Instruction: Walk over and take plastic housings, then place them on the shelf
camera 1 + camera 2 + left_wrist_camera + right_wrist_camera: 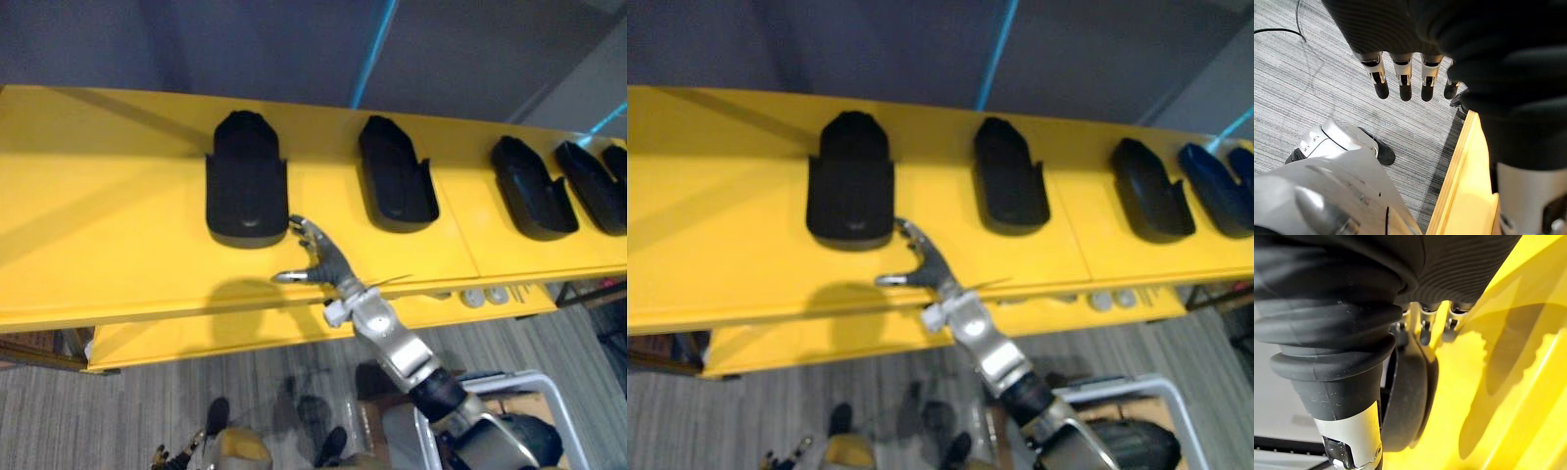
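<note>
Right hand (321, 257) is out over the yellow shelf (108, 225), fingers straight and spread, thumb (285, 277) sticking out to the side: released, gripping nothing. Its fingertips sit right at the near right corner of the left housing (245, 181), touching or just short of it, I can't tell which. That black housing lies flat on the shelf, and the right wrist view shows its dark edge (1406, 396) just past the fingers. To the right lies a second housing (395, 178), well apart from the hand, then three more housings (530, 188) close together at the far right end. Left hand (1403, 81) hangs low beside the shelf's edge, fingers straight and relaxed over the grey floor (1312, 88), holding nothing.
</note>
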You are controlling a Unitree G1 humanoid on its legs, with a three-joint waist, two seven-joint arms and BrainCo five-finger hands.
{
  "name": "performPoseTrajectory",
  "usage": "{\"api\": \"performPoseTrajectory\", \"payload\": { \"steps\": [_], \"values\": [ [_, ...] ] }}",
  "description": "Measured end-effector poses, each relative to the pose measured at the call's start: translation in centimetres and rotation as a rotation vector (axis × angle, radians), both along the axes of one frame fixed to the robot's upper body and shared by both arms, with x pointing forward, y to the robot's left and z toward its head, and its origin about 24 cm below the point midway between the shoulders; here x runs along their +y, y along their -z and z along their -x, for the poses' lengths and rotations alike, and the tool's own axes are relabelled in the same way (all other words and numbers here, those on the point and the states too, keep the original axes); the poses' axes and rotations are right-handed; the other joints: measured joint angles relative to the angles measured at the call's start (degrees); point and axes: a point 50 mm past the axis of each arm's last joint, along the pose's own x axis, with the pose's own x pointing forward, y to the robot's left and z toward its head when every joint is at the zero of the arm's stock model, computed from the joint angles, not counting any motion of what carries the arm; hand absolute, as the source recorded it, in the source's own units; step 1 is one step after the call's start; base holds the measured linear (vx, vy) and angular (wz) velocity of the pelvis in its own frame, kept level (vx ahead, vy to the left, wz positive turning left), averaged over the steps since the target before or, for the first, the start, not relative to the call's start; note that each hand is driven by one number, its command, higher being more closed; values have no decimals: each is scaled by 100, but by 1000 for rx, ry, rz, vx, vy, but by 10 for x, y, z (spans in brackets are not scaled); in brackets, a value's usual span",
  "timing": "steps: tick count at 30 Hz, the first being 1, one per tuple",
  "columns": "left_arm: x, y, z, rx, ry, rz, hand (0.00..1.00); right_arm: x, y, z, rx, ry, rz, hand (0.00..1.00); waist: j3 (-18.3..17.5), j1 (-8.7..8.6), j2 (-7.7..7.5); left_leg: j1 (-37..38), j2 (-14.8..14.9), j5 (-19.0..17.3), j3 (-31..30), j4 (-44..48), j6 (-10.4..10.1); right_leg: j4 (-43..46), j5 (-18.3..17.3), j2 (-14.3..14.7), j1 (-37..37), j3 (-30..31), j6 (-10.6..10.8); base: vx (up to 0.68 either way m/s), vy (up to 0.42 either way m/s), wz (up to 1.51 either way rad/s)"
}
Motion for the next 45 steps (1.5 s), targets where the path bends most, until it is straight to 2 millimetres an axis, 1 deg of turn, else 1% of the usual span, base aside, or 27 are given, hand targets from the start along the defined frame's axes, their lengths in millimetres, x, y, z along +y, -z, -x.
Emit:
{"api": "performPoseTrajectory", "payload": {
  "steps": [5, 7, 8, 9, 11, 12, 14, 16, 18, 19, 20, 21, 22, 23, 26, 27, 28, 30, 31, 32, 33, 34, 35, 36, 38, 41, 45],
  "values": [
    [0, 2, 5, 10, -6, -7, 0, -10, -7, -2, -128, 163, 43, 0, -2, -55, 0, 25, 0, 1, 14, 0, 0, 18, 0, -1, 0, 22, 0, -1, 1, -1],
    [0, 1, 7, 6, -6, -15, 0, -20, -23, -4, -222, 256, 6, 0, -2, -113, 0, 69, 0, 0, 32, 0, 0, 30, 0, -2, 0, 42, 0, -8, 3, -6],
    [1, 1, 8, 3, -6, -20, 0, -30, -39, -3, -316, 330, -30, 0, -4, -142, 2, 71, 1, -1, 54, 0, -1, 32, 0, -2, -2, 65, 0, -12, 3, -7],
    [1, 1, 8, 3, -4, -21, 0, -36, -48, -2, -364, 360, -47, 0, -7, -150, 5, 73, 1, -5, 65, 0, -6, 33, 0, -1, -3, 77, 0, -8, 4, -9],
    [0, 2, 14, 20, -1, -23, 0, -55, -73, 4, -512, 429, -89, 0, -206, -240, 10, 92, 4, -27, 168, 0, -3, 35, 9, 4, -80, 173, -9, 7, 9, -19],
    [0, 2, 17, 26, -2, -24, 0, -58, -79, 7, -542, 431, -98, 0, -272, -259, 13, 102, 4, -32, 218, 1, -2, 35, 19, 6, -105, 222, -15, 30, 21, -34],
    [0, 2, 19, 26, 5, -32, 0, -79, -100, 18, -652, 453, -139, 0, -378, -336, 70, 204, 4, -67, 380, 1, 3, 36, 51, 15, -109, 428, -24, 4, 22, -37],
    [0, 2, 18, 20, 9, -36, 0, -97, -110, 26, -694, 474, -177, 0, -433, -474, 98, 273, 4, -85, 444, -1, 6, 37, 64, 16, -103, 512, -32, -12, 27, -24],
    [-1, 3, 21, 38, 39, -41, 0, -126, -120, 39, -744, 518, -214, 0, -498, -601, 183, 389, 20, -145, 671, -1, -7, 33, 80, 48, -115, 747, -29, -29, 20, -44],
    [-2, 3, 21, 39, 42, -41, 0, -135, -121, 43, -751, 537, -219, 0, -535, -640, 213, 399, 21, -151, 694, -2, -10, 26, 80, 53, -127, 788, -29, -15, 4, -28],
    [-2, 4, 21, 39, 45, -41, 0, -152, -121, 50, -761, 577, -220, 0, -631, -775, 233, 417, 29, -155, 745, -3, -14, 21, 79, 63, -128, 817, -29, -4, 2, -31],
    [-3, 4, 21, 40, 46, -39, 0, -167, -121, 55, -770, 619, -214, 0, -685, -860, 318, 496, 47, -176, 857, -3, -37, 16, 79, 93, -139, 946, -29, -10, 1, -34],
    [-4, 4, 21, 41, 45, -36, 0, -173, -121, 57, -767, 636, -213, 0, -727, -908, 353, 515, 52, -185, 915, -3, -41, 7, 80, 103, -153, 989, -27, -10, 5, -45],
    [-4, 4, 20, 38, 56, -37, 0, -190, -115, 64, -749, 699, -199, 0, -837, -1023, 434, 524, 60, -194, 1005, -3, -47, -13, 89, 124, -200, 1083, -14, -8, 3, -30],
    [-8, 3, 9, 12, 82, -36, 0, -216, -96, 74, -662, 799, -192, 0, -918, -1158, 542, 527, 63, -200, 1154, -3, -54, -21, 114, 147, -295, 1231, -12, -18, 7, -30],
    [-10, 3, 4, -3, 86, -33, 0, -227, -79, 78, -568, 838, -202, 0, -946, -1224, 623, 548, 64, -207, 1265, -3, -57, -50, 149, 169, -338, 1330, -5, -15, 1, -36],
    [-10, 3, 2, -9, 88, -32, 0, -231, -69, 79, -519, 856, -208, 0, -933, -1250, 653, 570, 66, -211, 1298, -3, -57, -52, 151, 177, -340, 1364, -3, -15, -5, -38],
    [-12, 2, -7, -33, 97, -31, 0, -247, -23, 89, -311, 959, -227, 0, -970, -1371, 728, 582, 74, -230, 1382, -1, -71, -38, 153, 197, -392, 1433, -3, -11, -3, -19],
    [-12, 1, -9, -39, 98, -32, 0, -250, -11, 93, -259, 988, -229, 0, -978, -1382, 741, 587, 74, -238, 1423, -1, -73, -31, 154, 200, -412, 1458, -2, -2, 4, -21],
    [-12, 1, -10, -45, 97, -33, 0, -252, 14, 100, -151, 1032, -244, 0, -981, -1392, 761, 631, 72, -258, 1493, 0, -75, -31, 163, 213, -426, 1544, 4, 6, 6, -26],
    [-12, 1, -10, -44, 97, -33, 0, -253, 26, 105, -94, 1046, -265, 0, -975, -1392, 770, 674, 72, -273, 1536, 0, -80, -30, 164, 221, -418, 1581, 4, 13, 7, -34],
    [-13, 1, -9, -41, 96, -32, 0, -253, 49, 115, 18, 1059, -373, 0, -988, -1395, 793, 717, 72, -300, 1623, 1, -87, -30, 164, 230, -417, 1620, 6, 19, 7, -26],
    [-13, 1, -9, -41, 97, -31, 0, -251, 72, 127, 117, 1096, -410, 0, -982, -1405, 809, 757, 67, -320, 1648, 1, -86, -29, 168, 231, -404, 1656, 11, 18, 8, -22],
    [-13, 1, -9, -41, 96, -31, 0, -249, 80, 131, 155, 1109, -403, 0, -980, -1408, 815, 773, 66, -330, 1674, 1, -89, -29, 169, 235, -402, 1681, 14, 25, 14, -20],
    [-16, 2, -7, -29, 93, -16, 0, -235, 105, 146, 279, 1117, -414, 0, -965, -1422, 855, 871, 56, -371, 1810, 2, -89, -29, 184, 240, -387, 1763, 28, 39, 21, -21],
    [-25, 5, -4, -15, 87, 14, 0, -221, 130, 160, 407, 1121, -420, 0, -967, -1454, 882, 993, 59, -458, 1941, 42, -103, -47, 183, 261, -317, 1869, 27, 46, 28, -18],
    [-32, 7, 2, -3, 81, 32, 0, -216, 147, 168, 480, 1121, -361, 0, -976, -1447, 921, 969, 103, -687, 2068, 376, -110, -53, 183, 260, -298, 1968, 28, 38, 21, -21]
  ]
}}
